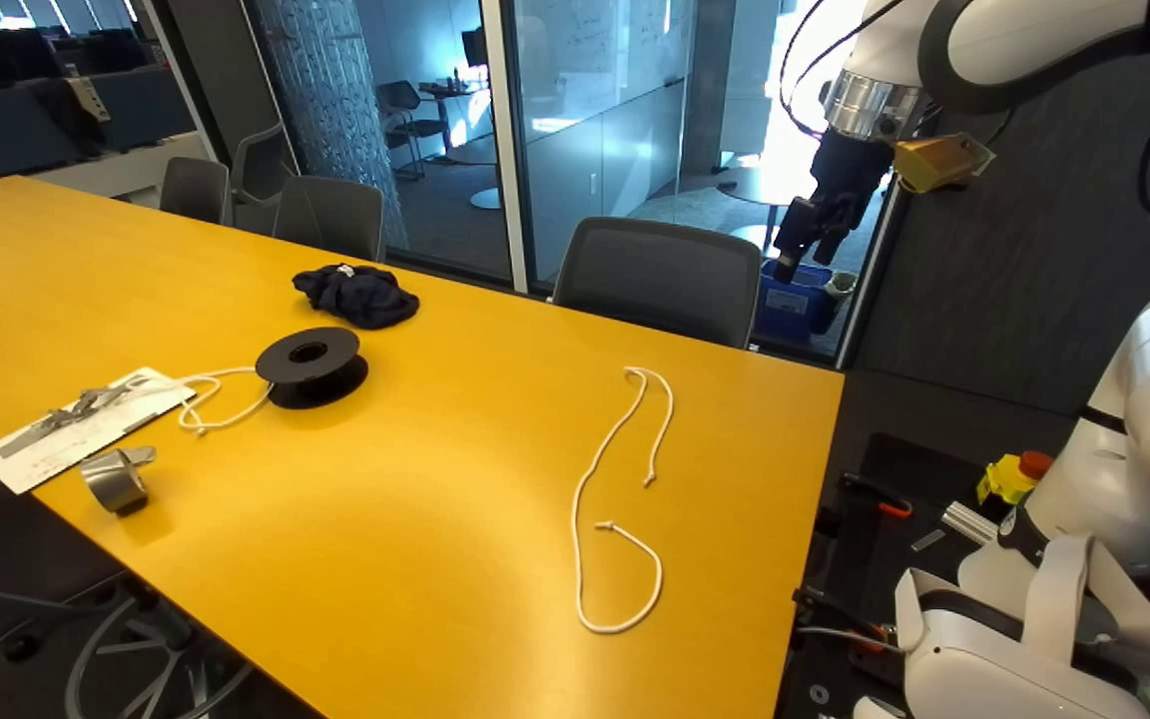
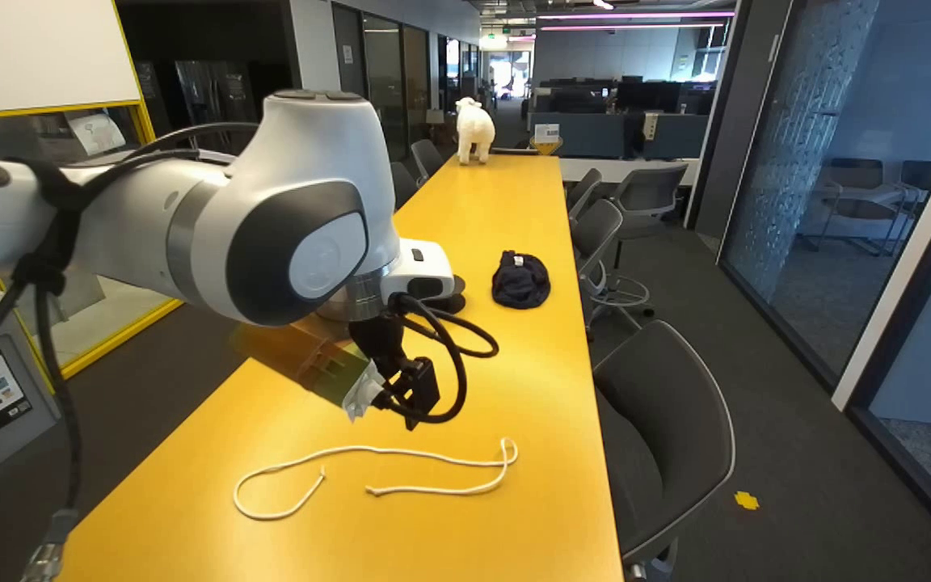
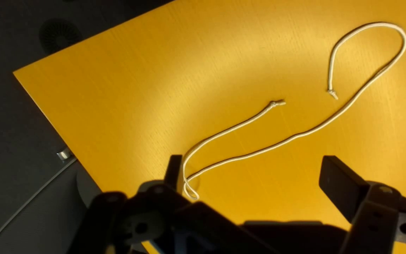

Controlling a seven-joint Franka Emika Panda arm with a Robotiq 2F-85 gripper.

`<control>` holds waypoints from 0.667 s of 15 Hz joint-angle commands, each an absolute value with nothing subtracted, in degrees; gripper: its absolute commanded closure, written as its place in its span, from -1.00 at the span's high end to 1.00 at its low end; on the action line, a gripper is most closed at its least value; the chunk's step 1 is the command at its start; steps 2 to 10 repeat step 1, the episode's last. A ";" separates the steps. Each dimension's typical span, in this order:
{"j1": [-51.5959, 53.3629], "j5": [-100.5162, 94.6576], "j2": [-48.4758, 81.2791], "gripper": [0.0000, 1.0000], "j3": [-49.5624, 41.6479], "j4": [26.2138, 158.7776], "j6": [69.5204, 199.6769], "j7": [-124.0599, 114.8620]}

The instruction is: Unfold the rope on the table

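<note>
The long bench with a glossy yellow-orange top (image 1: 435, 559) runs down the room, and the white-and-grey jointed robot arm (image 2: 296, 242) leans out above one short end of it; it is the only arm. A chair with a dark grey mesh back (image 1: 655, 285) stands at the long side near that end. Above the bench hangs the black two-fingered hand (image 3: 256, 173), its fingers parted wide and grasping nothing, well clear of the surface. Under it, and mostly ahead of the fingertips in the wrist view, the thin, limp rope of cream cord (image 3: 296, 135) lies flat on the bench, its long axis running across the bench, roughly parallel to the short end. The small loop where it crosses itself, on the chair side, shows just beside one finger; I judge the next move turns on that, since both tails double back and want drawing out along that axis.

I count one bench, one arm, one hand and one loose rope, with two bends and two knotted ends. Farther along I see one fluffy white toy animal (image 2: 475, 129), one flat white panel (image 1: 86, 439), one dark navy cloth bundle (image 1: 357, 297), one round black spool (image 1: 310, 367), one silver roll (image 1: 104, 484) and one pale cord (image 1: 226, 422) by the spool.
</note>
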State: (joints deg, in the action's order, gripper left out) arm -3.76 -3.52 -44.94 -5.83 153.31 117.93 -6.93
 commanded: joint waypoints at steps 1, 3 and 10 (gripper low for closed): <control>-4.98 -2.59 -44.84 1.00 -4.79 153.18 117.81 -6.13; -4.98 -2.59 -44.84 1.00 -4.79 153.18 117.81 -6.13; -4.98 -2.59 -44.84 1.00 -4.79 153.18 117.81 -6.13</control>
